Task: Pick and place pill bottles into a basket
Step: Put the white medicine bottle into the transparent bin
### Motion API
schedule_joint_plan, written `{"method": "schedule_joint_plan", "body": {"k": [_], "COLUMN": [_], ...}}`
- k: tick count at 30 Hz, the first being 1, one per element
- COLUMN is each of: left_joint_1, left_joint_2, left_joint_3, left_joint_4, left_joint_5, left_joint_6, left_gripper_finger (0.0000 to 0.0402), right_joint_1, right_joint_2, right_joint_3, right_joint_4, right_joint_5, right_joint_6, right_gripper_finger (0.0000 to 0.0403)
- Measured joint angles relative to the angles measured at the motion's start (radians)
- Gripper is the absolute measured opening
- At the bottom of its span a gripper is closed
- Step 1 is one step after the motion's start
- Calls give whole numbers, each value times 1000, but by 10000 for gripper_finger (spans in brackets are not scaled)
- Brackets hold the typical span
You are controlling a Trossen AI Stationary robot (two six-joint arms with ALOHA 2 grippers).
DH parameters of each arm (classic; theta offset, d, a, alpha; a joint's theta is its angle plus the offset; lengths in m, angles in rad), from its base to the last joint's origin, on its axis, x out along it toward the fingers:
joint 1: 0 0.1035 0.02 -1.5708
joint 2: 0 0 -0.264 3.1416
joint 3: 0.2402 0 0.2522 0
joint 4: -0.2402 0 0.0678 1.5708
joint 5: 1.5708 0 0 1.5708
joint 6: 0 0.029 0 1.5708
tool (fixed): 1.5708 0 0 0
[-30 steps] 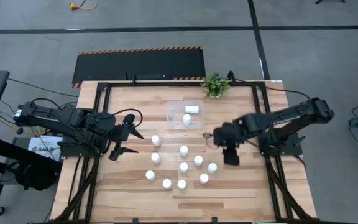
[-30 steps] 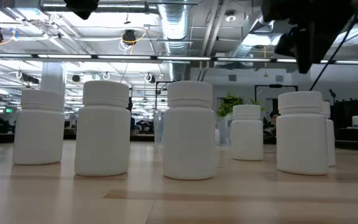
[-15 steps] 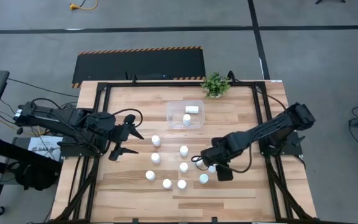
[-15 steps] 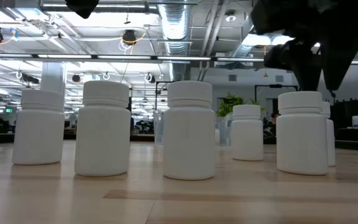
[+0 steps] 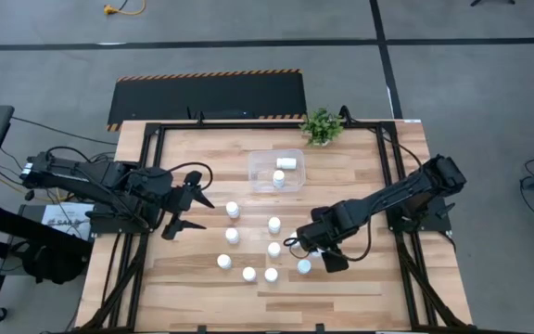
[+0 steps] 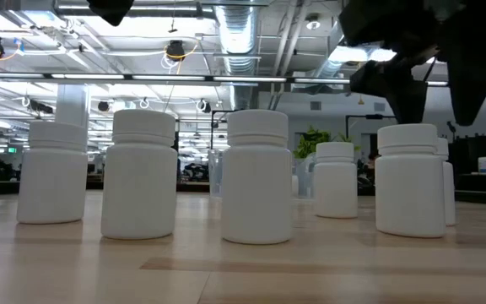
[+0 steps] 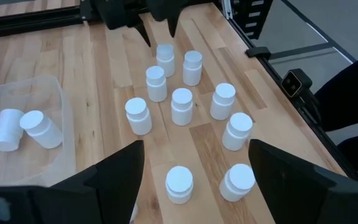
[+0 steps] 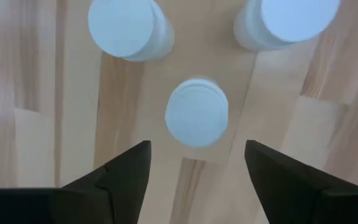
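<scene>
The right tool (image 8: 197, 162) hangs with its fingers spread wide, straight above one upright bottle (image 8: 196, 112) in the cluster on the wooden worktop (image 5: 360, 288). Its axis is vertical, the round cap centred between the fingers. The bottles are smooth white plastic cylinders. The clear basket (image 5: 260, 160) lies farther back, holding two. The left tool (image 5: 182, 206) waits wide open, well apart.

— What is seen past the right gripper (image 8: 196, 163)?
— Three pill bottles (image 8: 196, 112) are seen from above, standing upright on the wooden table (image 8: 36, 93). One white cap is framed in the gap between the two dark fingers (image 8: 124, 170).
— Is it touched?
— No contact is shown; the fingers are spread wide, one to each side of that cap. The other two bottles are set farther off, apart from it and from each other.
</scene>
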Motion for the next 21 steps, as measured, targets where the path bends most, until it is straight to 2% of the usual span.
{"method": "schedule_joint_plan", "body": {"k": [21], "left_joint_1": [0], "left_joint_2": [0], "left_joint_3": [0], "left_joint_4": [-14], "left_joint_5": [6], "left_joint_6": [1], "left_gripper_finger": [279], "right_joint_1": [-1], "right_joint_2": [0], "right_joint_3": [0], "right_joint_4": [39], "right_joint_5": [3], "right_joint_6": [-136], "right_gripper_finger": [256]}}
